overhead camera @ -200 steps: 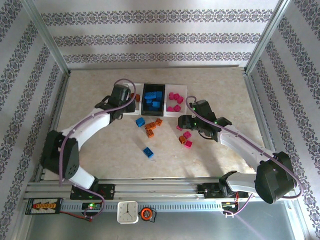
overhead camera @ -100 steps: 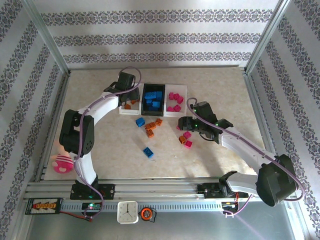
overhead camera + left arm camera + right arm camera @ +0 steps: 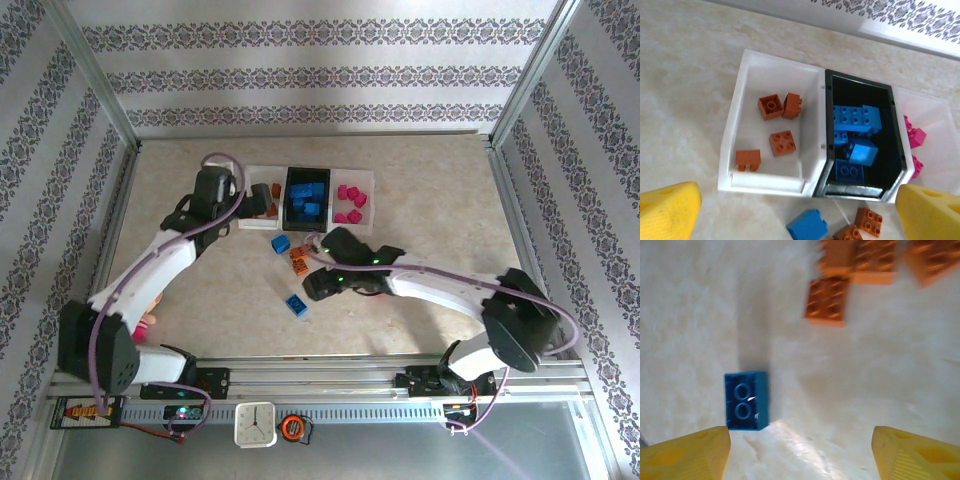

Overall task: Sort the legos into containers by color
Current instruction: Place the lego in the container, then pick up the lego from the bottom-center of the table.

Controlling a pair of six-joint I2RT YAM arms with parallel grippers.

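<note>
The right gripper hangs spread wide over the table, nothing between its yellow, finely ribbed fingertips. Just ahead of it, nearer one finger than the other, a blue brick lies flat, hollow underside up. It is glossy hard plastic with square edges, on a mottled beige surface.

The step in hand looks like picking up this brick. To do it well, slide sideways until the brick sits centred, set the pads against its long flat sides rather than the corners, then come straight down and close low so the slick plastic cannot squirt out. Further ahead lie blurred orange bricks, well apart from it, so they should stay undisturbed.

The left gripper is likewise wide apart and empty. Ahead of it stand a white translucent bin holding four orange-brown bricks and, touching it, the black bin with blue bricks — the likely destination. Beyond that, pink bricks sit in the far white bin.
</note>
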